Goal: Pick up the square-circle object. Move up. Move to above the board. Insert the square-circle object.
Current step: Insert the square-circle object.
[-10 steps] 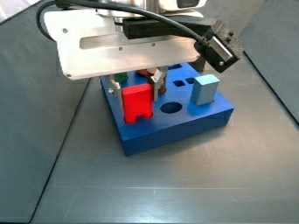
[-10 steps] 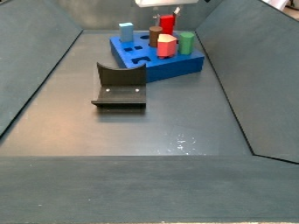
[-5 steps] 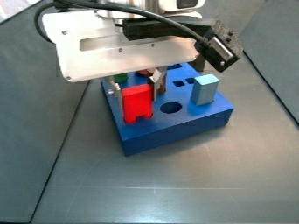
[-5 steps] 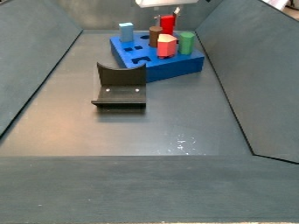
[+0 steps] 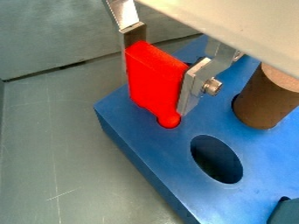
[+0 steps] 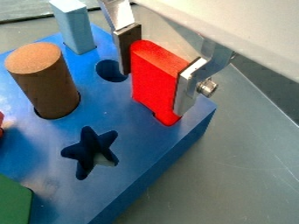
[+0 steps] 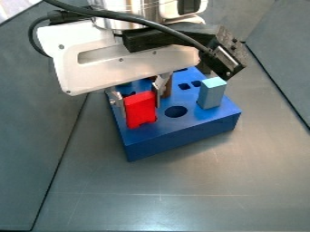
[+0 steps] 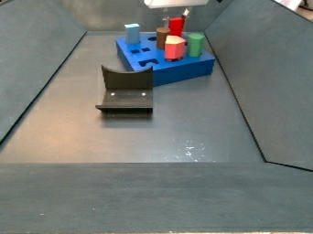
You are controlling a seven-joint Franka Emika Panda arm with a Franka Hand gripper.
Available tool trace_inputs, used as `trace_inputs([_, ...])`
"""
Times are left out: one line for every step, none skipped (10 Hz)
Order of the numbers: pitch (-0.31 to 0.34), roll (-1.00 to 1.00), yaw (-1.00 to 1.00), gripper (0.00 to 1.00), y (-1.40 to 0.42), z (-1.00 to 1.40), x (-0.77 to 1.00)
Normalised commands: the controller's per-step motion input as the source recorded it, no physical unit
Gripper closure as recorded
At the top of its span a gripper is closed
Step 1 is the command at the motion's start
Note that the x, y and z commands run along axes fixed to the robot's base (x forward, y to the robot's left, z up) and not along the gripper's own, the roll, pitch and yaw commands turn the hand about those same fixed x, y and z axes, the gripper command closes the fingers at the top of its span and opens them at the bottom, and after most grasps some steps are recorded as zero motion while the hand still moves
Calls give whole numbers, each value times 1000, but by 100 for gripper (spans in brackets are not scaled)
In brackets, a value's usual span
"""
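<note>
Gripping the square-circle object [image 5: 152, 80] between its fingers [image 5: 197, 83] — hand [image 5: 162, 61] over the board [image 5: 163, 166].

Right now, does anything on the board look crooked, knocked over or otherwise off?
Nothing stands out. The red piece stands upright in the gripper at the board's corner, its foot at a hole. The brown cylinder and light blue block also stand straight.

light: even, bright | shadows: soft | glare: floor sheen | focus: sharp
</note>
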Motion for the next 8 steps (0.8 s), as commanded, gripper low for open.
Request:
trace_inputs([-156,159,0,100,0,-857,-123])
trace_inputs([-131,153,0,100,0,-923,-134])
trace_inputs([-94,164,0,100,0,-951,0])
trace_inputs([-54,1,6,100,0,-311,3])
trace_inputs([-4,0,0,100,0,0,0])
trace_inputs([-77,27,14,100,0,-157,0])
trace_inputs([-164,143,0,100,0,-880,-189])
trace_inputs([-136,139,0,100,0,-894,-20])
